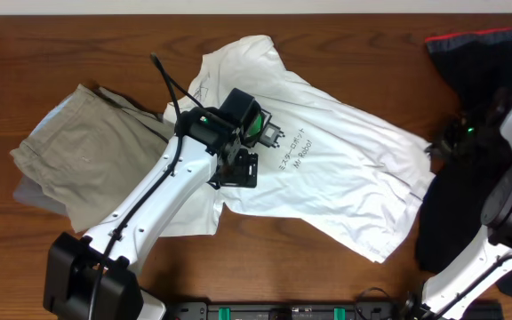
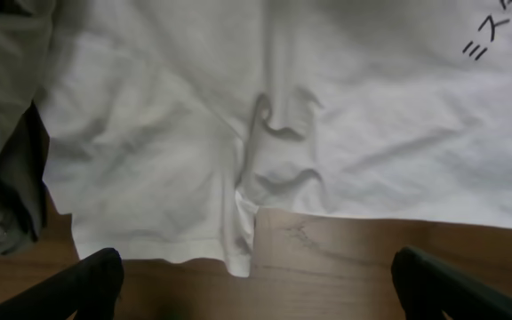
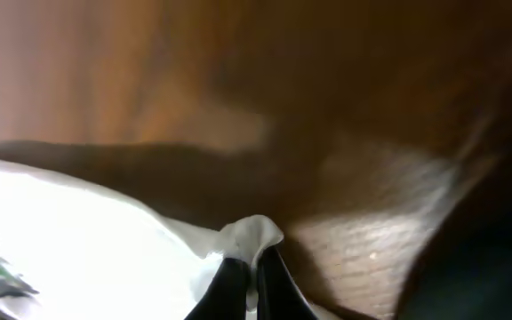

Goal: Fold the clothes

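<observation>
**Two Claws, One White Shirt**

My right claw (image 3: pixel 249 274), fingers pressed together, appears to pinch a fold at the right edge of the white T-shirt (image 1: pixel 345 178), though that view is blurred. My left claw (image 2: pixel 256 284) hangs spread wide above the shirt's near left hem. The shirt lies rumpled, print up, mid-way across the table (image 1: pixel 60 44). A khaki garment (image 1: pixel 87 160) touches its left side, and a black garment (image 1: pixel 483 53) lies at far right.

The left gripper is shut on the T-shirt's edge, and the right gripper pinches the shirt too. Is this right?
Not quite. The left gripper is open, spread wide over the edge of the T-shirt and holding nothing, as the left wrist view shows. The right gripper does pinch the shirt.
</observation>
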Controlling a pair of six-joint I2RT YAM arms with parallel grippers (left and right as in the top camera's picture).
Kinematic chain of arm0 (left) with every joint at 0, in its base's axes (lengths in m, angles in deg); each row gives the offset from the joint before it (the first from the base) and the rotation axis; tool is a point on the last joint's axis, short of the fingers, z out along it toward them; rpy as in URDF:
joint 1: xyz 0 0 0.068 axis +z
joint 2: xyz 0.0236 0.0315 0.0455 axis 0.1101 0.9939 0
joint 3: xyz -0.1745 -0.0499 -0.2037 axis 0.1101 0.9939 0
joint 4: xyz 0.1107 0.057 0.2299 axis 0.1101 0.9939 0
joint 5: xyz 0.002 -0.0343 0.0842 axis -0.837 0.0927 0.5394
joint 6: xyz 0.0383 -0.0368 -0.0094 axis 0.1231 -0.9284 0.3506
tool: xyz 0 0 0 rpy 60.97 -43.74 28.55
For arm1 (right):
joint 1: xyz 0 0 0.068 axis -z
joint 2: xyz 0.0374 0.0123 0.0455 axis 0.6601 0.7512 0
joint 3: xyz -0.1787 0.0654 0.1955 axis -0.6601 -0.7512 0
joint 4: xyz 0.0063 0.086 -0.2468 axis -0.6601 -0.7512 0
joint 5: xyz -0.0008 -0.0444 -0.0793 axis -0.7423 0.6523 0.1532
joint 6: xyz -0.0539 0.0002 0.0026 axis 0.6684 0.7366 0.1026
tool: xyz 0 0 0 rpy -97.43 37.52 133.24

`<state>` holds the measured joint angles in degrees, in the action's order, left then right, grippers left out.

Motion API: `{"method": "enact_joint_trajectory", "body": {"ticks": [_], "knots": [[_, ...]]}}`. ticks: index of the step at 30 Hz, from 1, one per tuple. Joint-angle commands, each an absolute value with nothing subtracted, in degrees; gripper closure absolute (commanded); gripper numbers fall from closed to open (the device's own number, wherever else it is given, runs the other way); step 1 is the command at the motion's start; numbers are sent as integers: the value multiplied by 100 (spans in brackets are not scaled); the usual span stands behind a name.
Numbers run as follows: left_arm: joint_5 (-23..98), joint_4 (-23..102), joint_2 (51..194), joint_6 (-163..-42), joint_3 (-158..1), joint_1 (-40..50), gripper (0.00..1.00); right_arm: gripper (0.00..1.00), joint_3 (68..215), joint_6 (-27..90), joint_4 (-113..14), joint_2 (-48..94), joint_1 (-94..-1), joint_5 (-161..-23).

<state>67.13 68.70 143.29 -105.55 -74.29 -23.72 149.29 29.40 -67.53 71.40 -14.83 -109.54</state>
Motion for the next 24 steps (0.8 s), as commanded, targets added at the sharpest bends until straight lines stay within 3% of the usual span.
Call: {"method": "enact_joint_trajectory", "body": {"ticks": [1,8,20,21,23,24], "knots": [[6801,6798,14268,-10529,-7497,-2348,2,99,15410,2971,-6423,7109,-1323,-11507],[6801,6411,14270,-10529,-7497,-2348,2,99,15478,2962,-4427,7111,-1590,-12136],[6803,6247,14270,-10529,-7497,-2348,2,98,15478,2477,-2897,7140,-2267,-9629],[6803,6228,14270,-10527,-7497,-2348,2,94,15478,2477,-2910,7140,-2241,-9585],[6803,6190,14270,-10525,-7497,-2348,2,57,15480,2481,-3022,7133,-2138,-9653],[6805,6164,14270,-10523,-7497,-2348,2,46,15486,2481,-3146,7109,-2055,-9727]]}}
